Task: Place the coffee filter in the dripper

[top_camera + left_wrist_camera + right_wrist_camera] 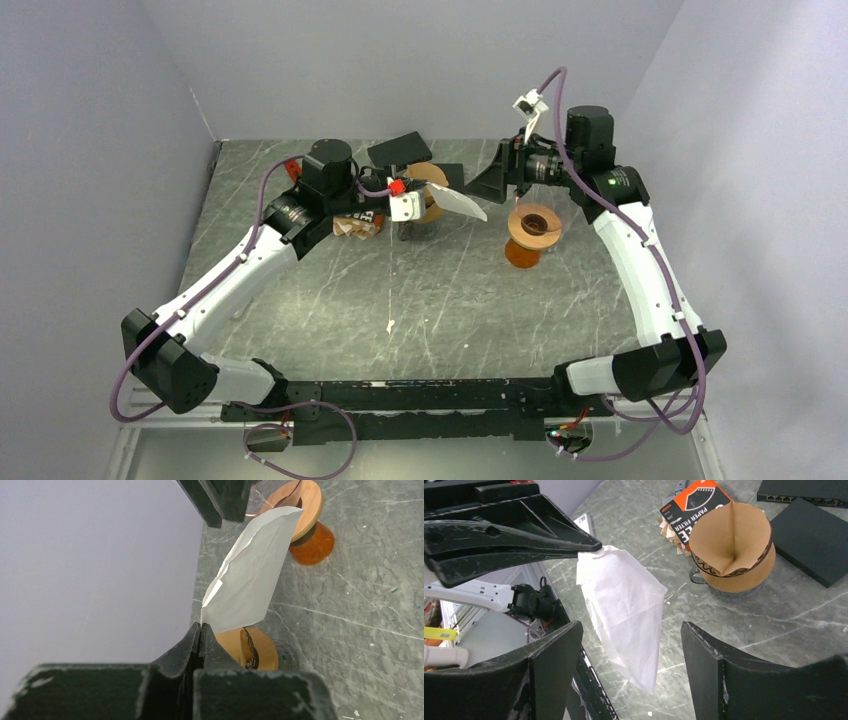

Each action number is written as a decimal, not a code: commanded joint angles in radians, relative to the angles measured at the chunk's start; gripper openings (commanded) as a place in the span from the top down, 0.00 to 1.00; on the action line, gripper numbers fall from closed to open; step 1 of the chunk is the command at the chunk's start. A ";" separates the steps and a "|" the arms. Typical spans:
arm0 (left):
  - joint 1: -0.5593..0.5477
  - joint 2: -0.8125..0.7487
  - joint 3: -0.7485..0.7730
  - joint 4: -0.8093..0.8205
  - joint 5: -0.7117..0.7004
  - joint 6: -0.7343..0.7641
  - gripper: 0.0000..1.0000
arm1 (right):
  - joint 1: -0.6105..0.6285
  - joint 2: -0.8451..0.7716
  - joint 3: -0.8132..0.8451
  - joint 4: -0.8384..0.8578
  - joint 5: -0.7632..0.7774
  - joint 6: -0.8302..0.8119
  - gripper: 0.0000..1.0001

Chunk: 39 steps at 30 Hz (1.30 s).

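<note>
Left gripper (200,630): clenched on one corner of the white coffee filter (250,575); nothing else is in its grasp.
Second dripper (739,577): on the table (450,320) just under the left fingertips; it already carries a brown filter (729,535); a packet of filters (694,502) lies to the left of it.
Coffee filter: flat and folded, in the air clear of the table; its long axis runs straight out from the left fingertips toward the right gripper (629,627).
Right gripper: spread wide and grasping nothing; it faces the left one head on; the filter's free end reaches the gap between its fingers; I cannot tell whether paper and fingers touch.
Dripper (530,235): amber glass with a wooden collar, empty, standing on the table beyond and below the filter's far tip, just beside the right gripper.
Nearer arm: the right, by my reckoning; the left holds the paper but would have to reach farther.
Coming move: it likely turns on opening the flat filter into a cone, point down, over that collar.
</note>
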<state>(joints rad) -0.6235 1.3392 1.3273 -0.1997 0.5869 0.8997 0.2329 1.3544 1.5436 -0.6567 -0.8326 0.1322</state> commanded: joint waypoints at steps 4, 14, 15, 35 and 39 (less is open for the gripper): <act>-0.008 -0.005 0.020 0.036 0.021 -0.012 1.00 | 0.057 0.009 0.030 -0.015 0.135 -0.054 0.32; -0.010 0.003 0.019 0.036 0.015 -0.017 1.00 | 0.074 0.009 0.004 0.014 0.214 -0.043 0.43; -0.009 0.003 0.015 0.039 0.011 -0.019 1.00 | 0.074 0.008 0.001 0.019 0.214 -0.041 0.44; -0.010 0.017 0.037 0.096 -0.032 -0.167 1.00 | 0.118 -0.075 -0.106 0.093 0.290 -0.087 0.37; -0.010 0.023 0.036 0.093 -0.054 -0.177 1.00 | 0.121 -0.114 -0.135 0.130 0.325 -0.078 0.38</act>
<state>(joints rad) -0.6285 1.3548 1.3285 -0.1421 0.5598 0.7673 0.3508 1.3079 1.4265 -0.6174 -0.5575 0.0681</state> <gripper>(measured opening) 0.009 0.621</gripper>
